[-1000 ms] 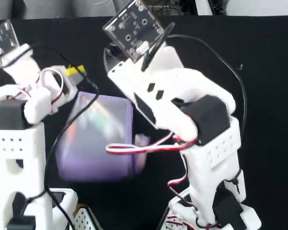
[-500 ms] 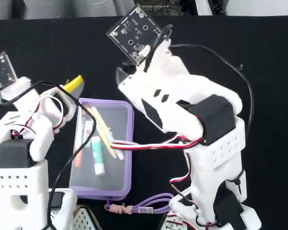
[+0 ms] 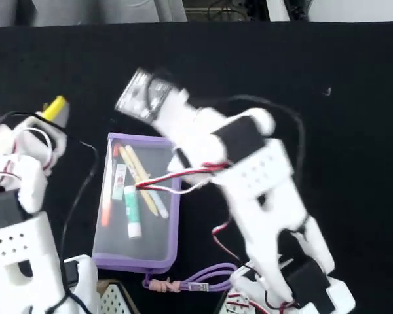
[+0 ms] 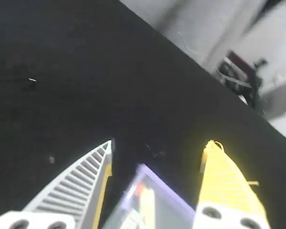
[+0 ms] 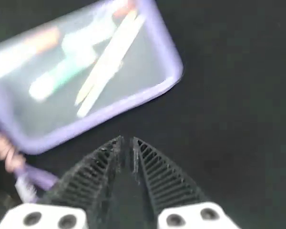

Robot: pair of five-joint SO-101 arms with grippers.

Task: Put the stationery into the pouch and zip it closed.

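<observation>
Now, arm pose: your right arm (image 3: pixel 249 163) leans low over the black table (image 3: pixel 327 65); your left arm (image 3: pixel 19 196) stands upright at the table's edge.
Container: the purple-rimmed clear pouch (image 3: pixel 131 263) lies flat between them, holding an orange pen (image 3: pixel 107 196), a green-and-white marker (image 3: pixel 132 209) and yellow pencils (image 3: pixel 141 176).
Left end effector (image 4: pixel 159 143): spread wide, empty.
Right end effector (image 5: pixel 126 139): nearly pressed together, empty, just beside the pouch.

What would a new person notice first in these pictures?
A purple pouch lies flat on the black table, coloured pens showing through its clear face. The right gripper is shut beside it; the left gripper, partly yellow, is open near a corner.
</observation>
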